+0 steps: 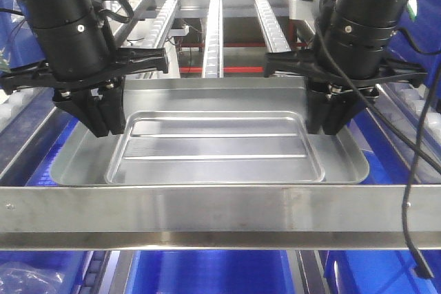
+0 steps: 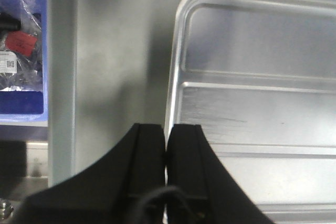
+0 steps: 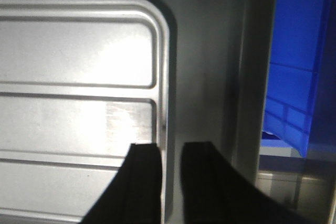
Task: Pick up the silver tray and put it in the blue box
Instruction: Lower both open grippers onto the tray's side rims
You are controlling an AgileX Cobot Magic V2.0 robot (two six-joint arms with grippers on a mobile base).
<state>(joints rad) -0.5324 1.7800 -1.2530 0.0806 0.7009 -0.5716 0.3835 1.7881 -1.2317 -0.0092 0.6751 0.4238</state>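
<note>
The silver tray (image 1: pixel 213 146) lies flat on the steel rack between my two arms, its ridged centre panel facing up. At the tray's left edge my left gripper (image 1: pixel 103 118) points down; in the left wrist view it (image 2: pixel 166 127) is shut on the raised rim of the tray (image 2: pixel 252 114), a thin bright strip showing between the fingers. My right gripper (image 1: pixel 331 118) stands at the tray's right edge; in the right wrist view it (image 3: pixel 170 148) is open, its fingers straddling the rim of the tray (image 3: pixel 68 114) with a gap. The blue box (image 1: pixel 207 277) shows below the front rail.
A wide steel rail (image 1: pixel 220 215) crosses in front of the tray. Roller rails (image 1: pixel 213 32) run away behind it. A blue bin with bagged parts (image 2: pixel 21 51) sits left of the rack, another blue bin (image 3: pixel 296 93) to the right. A black cable (image 1: pixel 413 191) hangs at the right.
</note>
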